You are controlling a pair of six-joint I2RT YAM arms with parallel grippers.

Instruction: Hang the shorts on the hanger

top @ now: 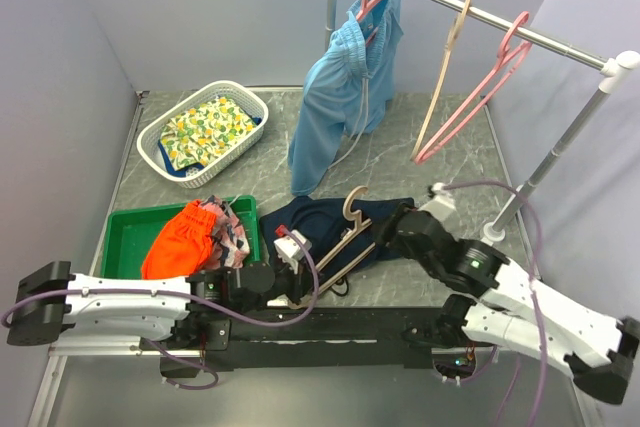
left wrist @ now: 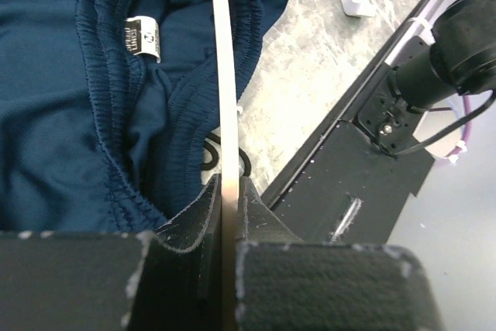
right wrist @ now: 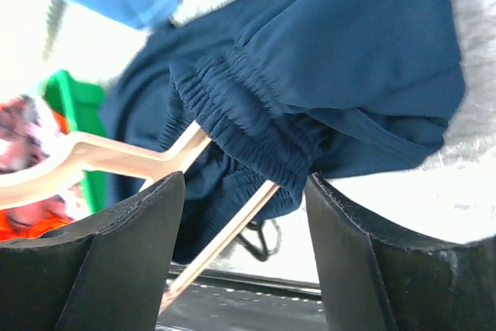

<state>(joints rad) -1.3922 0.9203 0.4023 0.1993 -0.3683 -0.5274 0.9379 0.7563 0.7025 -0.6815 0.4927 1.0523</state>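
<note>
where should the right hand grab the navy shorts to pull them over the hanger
Probably the gathered elastic waistband of the shorts, coming from the robot's right with the right hand open across it. It is a thick ridge, bunched over the hanger that the left hand clamps.

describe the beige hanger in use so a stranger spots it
Start at the grey marble tabletop, near its front edge. There the slim beige plastic hanger is held up by the left gripper, its far end in the waistband of the dark navy fabric shorts; its twin and the pink hangers hang on the rail instead.
</note>
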